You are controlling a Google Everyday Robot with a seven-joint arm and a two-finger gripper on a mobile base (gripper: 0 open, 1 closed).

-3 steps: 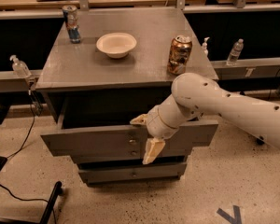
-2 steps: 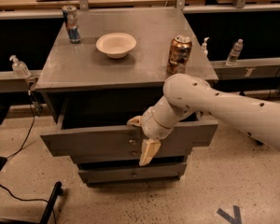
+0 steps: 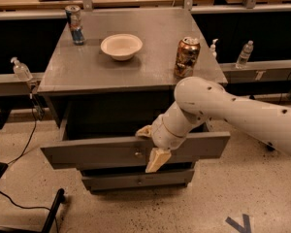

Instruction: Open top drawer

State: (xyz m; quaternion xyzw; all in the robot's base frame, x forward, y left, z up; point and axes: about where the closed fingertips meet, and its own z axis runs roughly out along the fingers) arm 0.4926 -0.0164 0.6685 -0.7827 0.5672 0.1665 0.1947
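The top drawer (image 3: 87, 154) is a wide grey panel with a small brass knob (image 3: 137, 154). It stands pulled out from the grey cabinet (image 3: 77, 72), with a dark gap behind it. My gripper (image 3: 151, 145) is at the middle of the drawer front, just right of the knob. One tan finger (image 3: 144, 130) is at the panel's top edge. The other fingertip (image 3: 157, 160) hangs in front of the panel. The fingers stand apart and do not hold the knob. The white arm reaches in from the right.
A narrower grey drawer front (image 3: 136, 180) sits below. On the cabinet top stand a white bowl (image 3: 121, 46), a brown can (image 3: 186, 57) and a blue and red can (image 3: 75, 24). Bottles (image 3: 245, 55) stand on side ledges. A chair base (image 3: 53, 212) is at lower left.
The arm and gripper have shifted a little outward with the drawer. The drawer is pulled out a little further.
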